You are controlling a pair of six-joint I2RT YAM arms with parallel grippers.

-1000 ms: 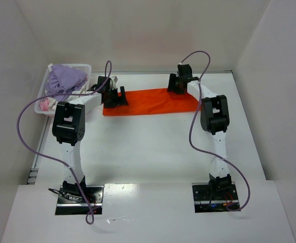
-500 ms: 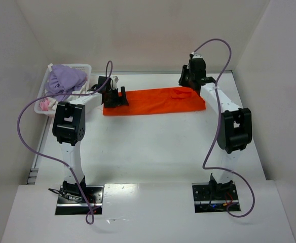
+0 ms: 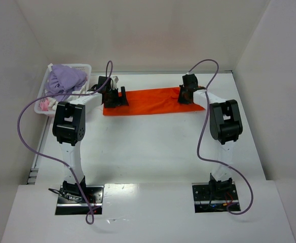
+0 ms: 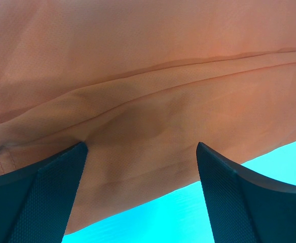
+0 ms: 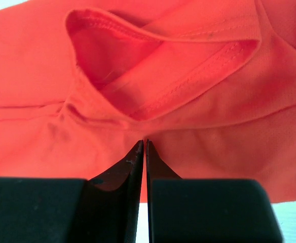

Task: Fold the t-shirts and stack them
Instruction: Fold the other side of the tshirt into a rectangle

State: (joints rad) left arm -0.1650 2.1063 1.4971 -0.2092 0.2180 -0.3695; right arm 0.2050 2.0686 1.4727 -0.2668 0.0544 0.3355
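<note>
Both arms (image 3: 72,152) are built of white links joined by boxy black housings (image 3: 68,124); a purple cable (image 3: 24,126) is run in loose loops along each; dark base plates (image 3: 79,195) with small wires are seen beneath; the fingers (image 4: 36,197) are black, wedge-shaped, finely textured.

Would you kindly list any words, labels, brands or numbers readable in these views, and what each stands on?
No text can be read in any view.
The shirt is plain orange, with no print or tag showing.
The basket shows no lettering.
</note>
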